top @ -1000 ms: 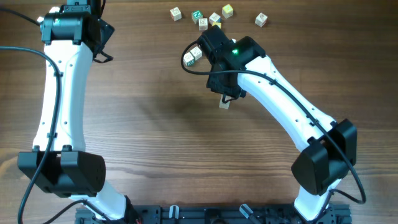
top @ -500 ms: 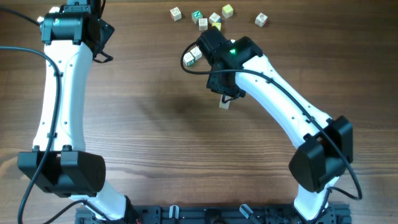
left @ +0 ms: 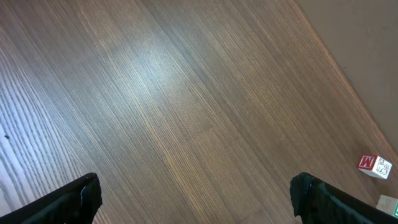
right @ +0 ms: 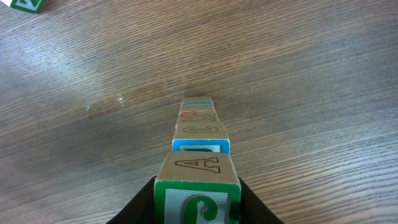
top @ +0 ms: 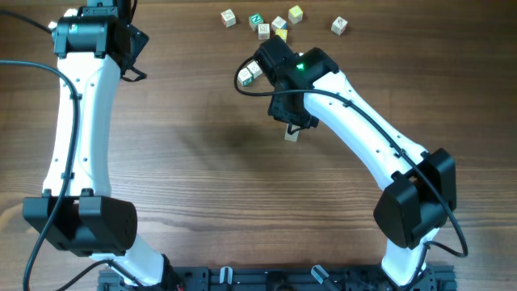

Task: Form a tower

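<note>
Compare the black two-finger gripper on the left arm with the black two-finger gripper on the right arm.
1. The left gripper stands wide open; the right gripper is closed on a cube.
2. The left gripper holds nothing, and only the wooden table shows between its fingers; the right gripper clasps the green-lettered top cube of the upright tower.
Shared: both are black and point down at the table.

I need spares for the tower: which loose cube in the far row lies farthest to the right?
The lone cube at the row's right end. A gap sets it apart, and the other cubes all lie to its left.
</note>
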